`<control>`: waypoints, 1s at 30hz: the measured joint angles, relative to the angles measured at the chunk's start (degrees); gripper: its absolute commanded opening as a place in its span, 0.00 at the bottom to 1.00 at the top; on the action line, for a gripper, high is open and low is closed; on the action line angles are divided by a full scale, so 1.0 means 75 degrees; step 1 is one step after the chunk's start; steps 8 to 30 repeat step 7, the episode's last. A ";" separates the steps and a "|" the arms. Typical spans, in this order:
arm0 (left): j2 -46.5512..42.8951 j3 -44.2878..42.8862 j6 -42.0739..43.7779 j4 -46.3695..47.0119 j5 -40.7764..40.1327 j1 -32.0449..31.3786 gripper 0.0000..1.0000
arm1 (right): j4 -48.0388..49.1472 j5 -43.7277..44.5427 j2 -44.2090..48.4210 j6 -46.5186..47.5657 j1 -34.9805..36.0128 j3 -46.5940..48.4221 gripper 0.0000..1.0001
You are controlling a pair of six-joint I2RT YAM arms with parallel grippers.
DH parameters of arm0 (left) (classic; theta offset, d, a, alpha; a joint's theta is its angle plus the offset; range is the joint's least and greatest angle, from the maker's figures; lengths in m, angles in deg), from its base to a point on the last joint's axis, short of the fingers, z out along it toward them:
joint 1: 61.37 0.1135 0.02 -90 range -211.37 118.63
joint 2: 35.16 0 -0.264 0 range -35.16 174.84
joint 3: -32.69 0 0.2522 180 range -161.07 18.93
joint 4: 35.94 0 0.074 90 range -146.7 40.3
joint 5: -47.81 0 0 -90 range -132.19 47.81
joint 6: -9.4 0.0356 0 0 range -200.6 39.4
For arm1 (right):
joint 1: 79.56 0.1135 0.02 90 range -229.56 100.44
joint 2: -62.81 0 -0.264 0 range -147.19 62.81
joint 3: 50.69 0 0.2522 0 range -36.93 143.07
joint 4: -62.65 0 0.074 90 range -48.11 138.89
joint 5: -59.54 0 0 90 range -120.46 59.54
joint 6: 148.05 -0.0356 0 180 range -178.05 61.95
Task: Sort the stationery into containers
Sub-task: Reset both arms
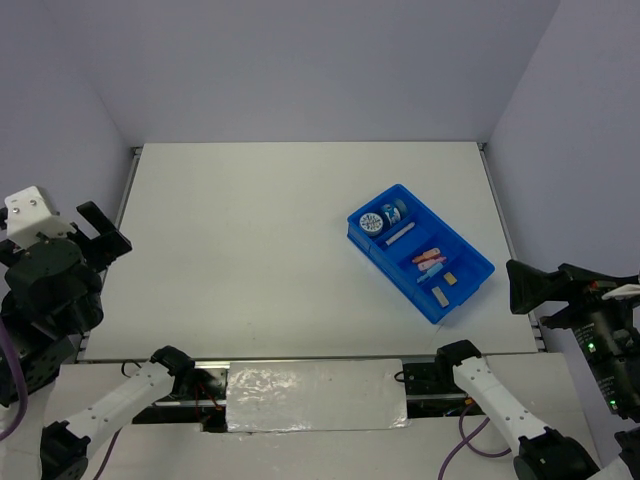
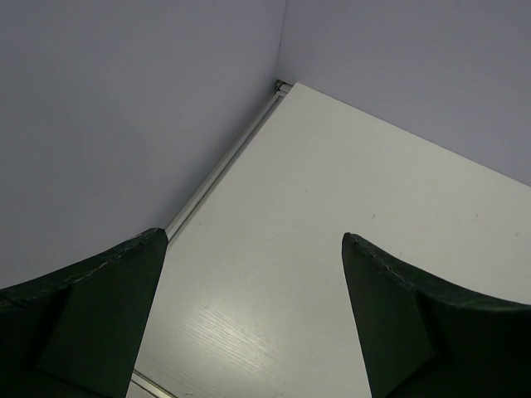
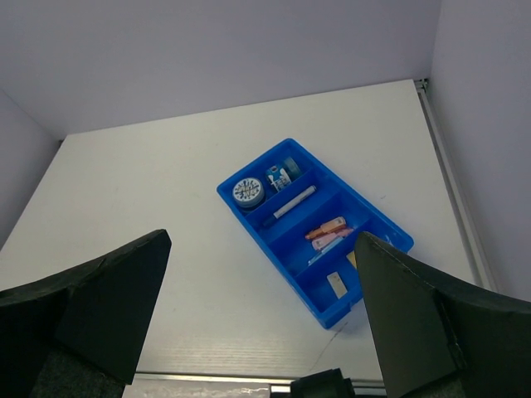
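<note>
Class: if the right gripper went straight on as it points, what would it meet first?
Unclear; the blue tray shows in view between the open jaws of the right gripper, but depth is unclear, so what it would meet first can't be told.

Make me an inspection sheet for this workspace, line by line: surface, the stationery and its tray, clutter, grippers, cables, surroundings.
Surface: white table, carrying only the tray.
Job's things: blue tray toward the far right. Inside it, from far end to near end: two rolls, a pen, coloured oblong pieces, small blocks. No stationery seen outside it.
Clutter: nothing seen.
Grippers: left gripper open and empty, off the table's left edge; right gripper open and empty, off its right edge.
Cables: purple cable by the right arm's base, another by the left arm, both off the work area.
Surroundings: plain lavender walls; clear plastic sheet at the near edge.
</note>
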 measured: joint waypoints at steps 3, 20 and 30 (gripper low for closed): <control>-0.0006 0.0055 0.0009 0.0195 -0.0067 0.0000 0.99 | 0.0003 0.0012 -0.0041 -0.0009 0.0000 0.0050 1.00; 0.0000 0.0119 -0.0012 0.0280 -0.0105 0.0000 0.99 | 0.0006 0.0026 -0.0070 -0.0079 0.0000 0.0050 1.00; 0.0000 0.0119 -0.0012 0.0280 -0.0105 0.0000 0.99 | 0.0006 0.0026 -0.0070 -0.0079 0.0000 0.0050 1.00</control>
